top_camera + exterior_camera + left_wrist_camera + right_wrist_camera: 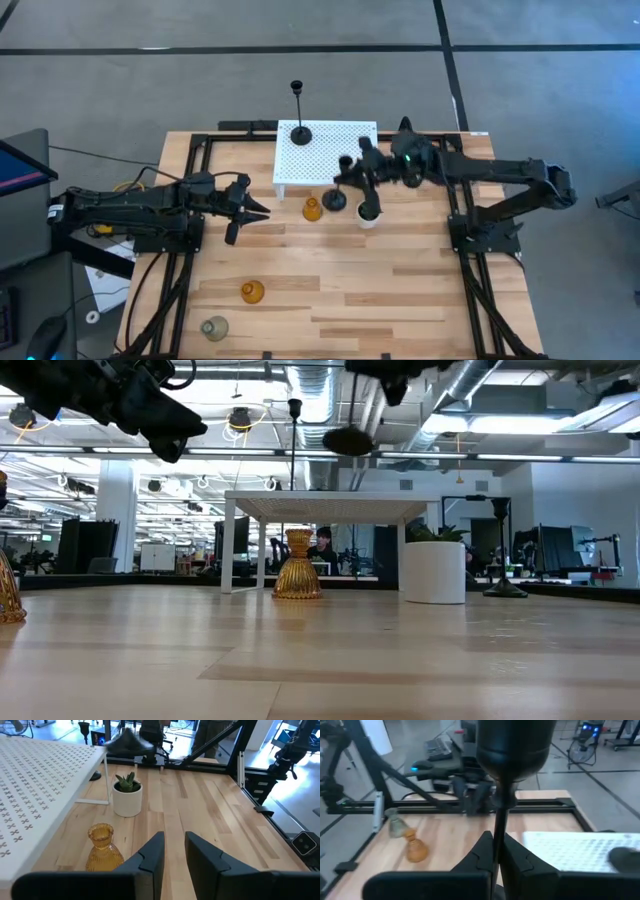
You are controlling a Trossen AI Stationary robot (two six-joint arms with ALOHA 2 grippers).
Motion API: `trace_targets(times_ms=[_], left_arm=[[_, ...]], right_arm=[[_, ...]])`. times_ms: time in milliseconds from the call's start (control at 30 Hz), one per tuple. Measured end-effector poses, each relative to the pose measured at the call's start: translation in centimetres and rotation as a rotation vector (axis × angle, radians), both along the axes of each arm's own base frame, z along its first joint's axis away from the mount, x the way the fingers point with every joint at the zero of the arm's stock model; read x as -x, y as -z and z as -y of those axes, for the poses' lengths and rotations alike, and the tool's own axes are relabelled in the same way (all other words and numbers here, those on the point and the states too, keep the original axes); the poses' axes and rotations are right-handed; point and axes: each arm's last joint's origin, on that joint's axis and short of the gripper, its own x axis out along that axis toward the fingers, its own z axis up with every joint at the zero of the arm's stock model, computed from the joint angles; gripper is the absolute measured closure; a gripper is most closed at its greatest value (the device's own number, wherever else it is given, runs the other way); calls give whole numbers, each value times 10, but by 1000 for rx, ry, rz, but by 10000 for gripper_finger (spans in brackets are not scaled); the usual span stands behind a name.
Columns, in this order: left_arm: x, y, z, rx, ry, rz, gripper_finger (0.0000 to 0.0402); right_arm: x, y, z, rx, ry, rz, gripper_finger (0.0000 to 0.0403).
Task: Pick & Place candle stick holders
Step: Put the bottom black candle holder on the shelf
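**Ana:** Claw status first. What does the right claw [496,842] have?

**Ben:** Its fingers are pinched tight on the thin stem of a black metal candle stick holder with a round base [348,440]. That holder is lifted clear of the light wooden table [400,300], near the front edge of the white perforated stand [340,150]. The left claw [255,210] hovers over the left side of the table with a narrow gap between its fingers and nothing in it.

**Ana:** How far along is the job, then?

**Ben:** Early, I'd judge, if the stand is where they go. Only one black thin-stemmed holder [300,133] stands on it, at the back corner. The second is in the air, and everything else is on the table.

**Ana:** Count them, biggest first.

**Ben:** One table, one stand. There are three black holders: one on the stand, one in the right claw, and one [503,550] standing on the table beyond the small white pot with a green plant [432,570]. There is just that one pot, and it isn't part of the task. There are three squat glass holders. One amber one [312,209] is just in front of the stand. Another amber one [252,291] and a pale grey one [214,327] are near the front left corner.

**Ana:** So what's left?

**Ben:** Probably setting down the held one, then four more.
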Motion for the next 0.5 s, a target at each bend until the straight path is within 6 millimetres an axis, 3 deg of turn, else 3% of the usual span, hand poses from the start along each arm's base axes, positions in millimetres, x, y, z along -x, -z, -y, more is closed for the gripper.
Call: trace_targets(times_ms=[500], left_arm=[[0, 0, 0, -1, 0, 2, 325]], right_arm=[[-22, -4, 125, 15, 132, 33, 403]])
